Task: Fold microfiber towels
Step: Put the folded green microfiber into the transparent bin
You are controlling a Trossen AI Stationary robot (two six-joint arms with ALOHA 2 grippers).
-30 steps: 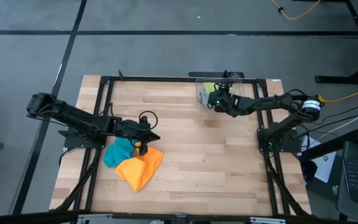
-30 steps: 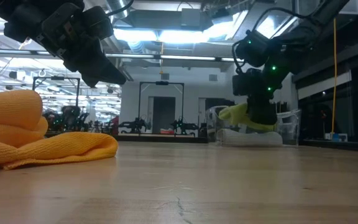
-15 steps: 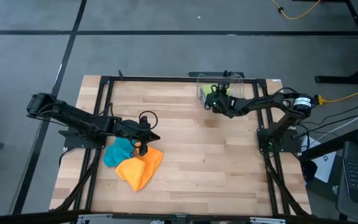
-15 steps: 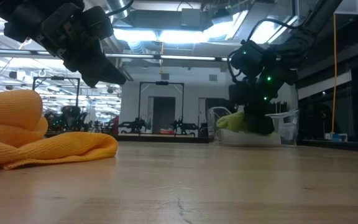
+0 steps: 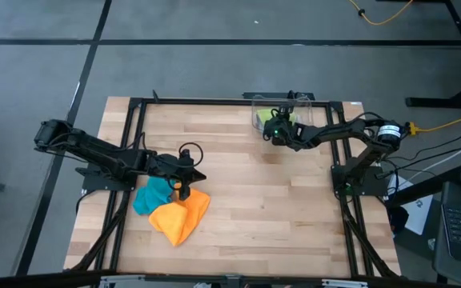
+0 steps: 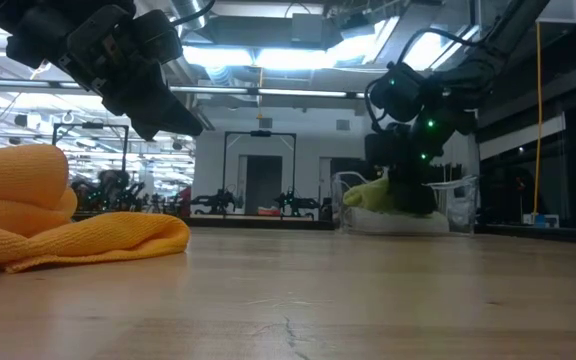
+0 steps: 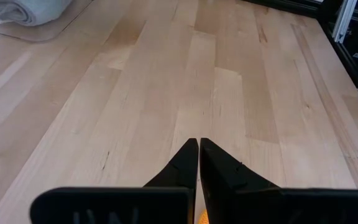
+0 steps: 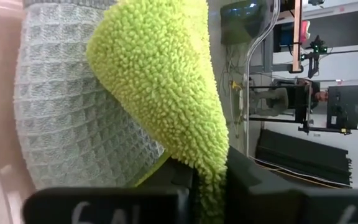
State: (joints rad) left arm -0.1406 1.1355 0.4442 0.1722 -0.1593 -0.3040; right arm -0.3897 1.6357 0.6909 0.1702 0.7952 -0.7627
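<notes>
free: bare middle and near-right of the pale wooden bench (image 5: 278, 208) | blocked: heaped orange microfiber towel (image 5: 181, 214) and teal towel (image 5: 152, 196) front-left; clear plastic bin (image 5: 264, 114) at far edge

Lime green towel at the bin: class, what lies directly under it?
Under the lime green towel, pinched by the right pincer, lies the light grey towel. Whatever is beneath the grey one is hidden.

Left gripper (image 7: 198, 144) hovers with fingers together; right gripper (image 5: 272, 128) reaches far, fingers pinching.
</notes>
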